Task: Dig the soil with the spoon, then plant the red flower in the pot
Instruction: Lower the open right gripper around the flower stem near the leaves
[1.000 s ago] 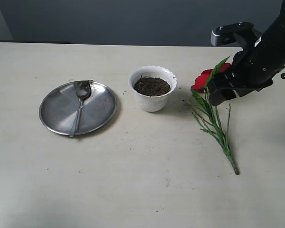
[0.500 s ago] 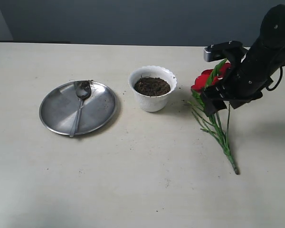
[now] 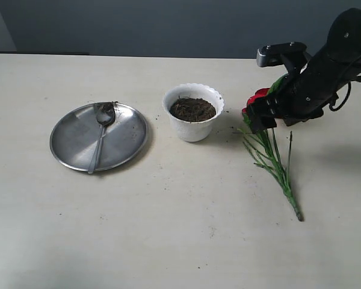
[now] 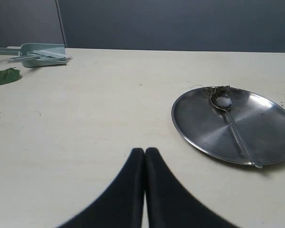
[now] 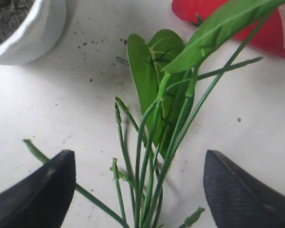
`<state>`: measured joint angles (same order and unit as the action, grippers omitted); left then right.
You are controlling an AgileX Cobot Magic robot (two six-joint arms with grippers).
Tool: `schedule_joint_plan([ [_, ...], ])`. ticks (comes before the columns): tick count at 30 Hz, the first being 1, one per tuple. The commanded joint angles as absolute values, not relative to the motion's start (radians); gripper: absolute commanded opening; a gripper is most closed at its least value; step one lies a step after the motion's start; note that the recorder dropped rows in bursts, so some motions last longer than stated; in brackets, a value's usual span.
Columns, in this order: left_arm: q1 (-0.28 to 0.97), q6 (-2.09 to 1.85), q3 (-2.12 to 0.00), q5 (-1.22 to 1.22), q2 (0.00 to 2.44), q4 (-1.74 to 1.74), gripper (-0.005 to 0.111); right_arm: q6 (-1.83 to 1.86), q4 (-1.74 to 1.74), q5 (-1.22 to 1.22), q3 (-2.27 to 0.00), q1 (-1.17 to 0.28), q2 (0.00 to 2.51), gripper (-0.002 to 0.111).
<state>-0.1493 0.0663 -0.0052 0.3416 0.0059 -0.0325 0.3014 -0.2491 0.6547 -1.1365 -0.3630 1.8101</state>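
The white pot [image 3: 193, 123] holds dark soil [image 3: 192, 109] at the table's middle. The spoon [image 3: 101, 135] lies on a round steel plate [image 3: 72, 150] left of the pot, with soil bits at its bowl [image 4: 223, 99]. The red flower [image 3: 256, 99] lies flat to the right of the pot, its green stem [image 3: 281, 177] pointing toward the front. My right gripper [image 3: 262, 123] hangs open just over the leaves, and the stems [image 5: 154, 156] run between its two black fingers [image 5: 42, 190] without touching them. My left gripper [image 4: 145, 152] is shut and empty, near the plate [image 4: 199, 128].
A pale green scoop [image 4: 38, 53] and a loose green leaf [image 4: 4, 76] lie far off beyond the plate. Soil crumbs [image 3: 231, 129] dot the table between the pot and the flower. The pot's wall [image 5: 38, 28] stands close to the right gripper.
My right arm has swung left and down over the flower, so the gripper now straddles its stems. The flower, pot, spoon and left gripper have not moved.
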Motion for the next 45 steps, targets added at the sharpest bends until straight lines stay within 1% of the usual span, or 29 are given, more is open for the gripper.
schedule_joint_plan([
  [1,-0.145,0.067,0.000,0.335,0.000,-0.026,0.000,0.300,-0.261,0.681,-1.142,-0.361,1.810,0.074],
  [9,-0.145,0.067,0.000,0.335,0.000,-0.026,0.000,0.315,-0.289,0.731,-1.142,-0.364,1.810,0.075],
  [16,-0.145,0.067,0.000,0.335,0.000,-0.026,0.000,0.393,-0.294,0.737,-1.142,-0.413,1.810,0.075],
  [21,-0.145,0.067,0.000,0.335,0.000,-0.026,0.000,0.393,-0.265,0.752,-1.142,-0.420,1.810,0.075],
  [26,-0.145,0.067,0.000,0.335,0.000,-0.026,0.000,0.393,-0.163,0.770,-1.142,-0.420,1.810,0.075],
  [32,-0.145,0.067,0.000,0.335,0.000,-0.026,0.000,0.397,-0.158,0.763,-1.142,-0.420,1.810,0.075],
  [34,-0.145,0.067,0.000,0.335,0.000,-0.026,0.000,0.397,-0.165,0.763,-1.142,-0.420,1.810,0.079],
  [37,-0.145,0.067,0.000,0.335,0.000,-0.026,0.000,0.397,-0.165,0.739,-1.142,-0.420,1.810,0.090],
  [38,-0.145,0.067,0.000,0.335,0.000,-0.026,0.000,0.397,-0.165,0.721,-1.142,-0.420,1.810,0.093],
  [45,-0.145,0.067,0.000,0.335,0.000,-0.026,0.000,0.393,-0.210,0.631,-1.142,-0.420,1.810,0.094],
])
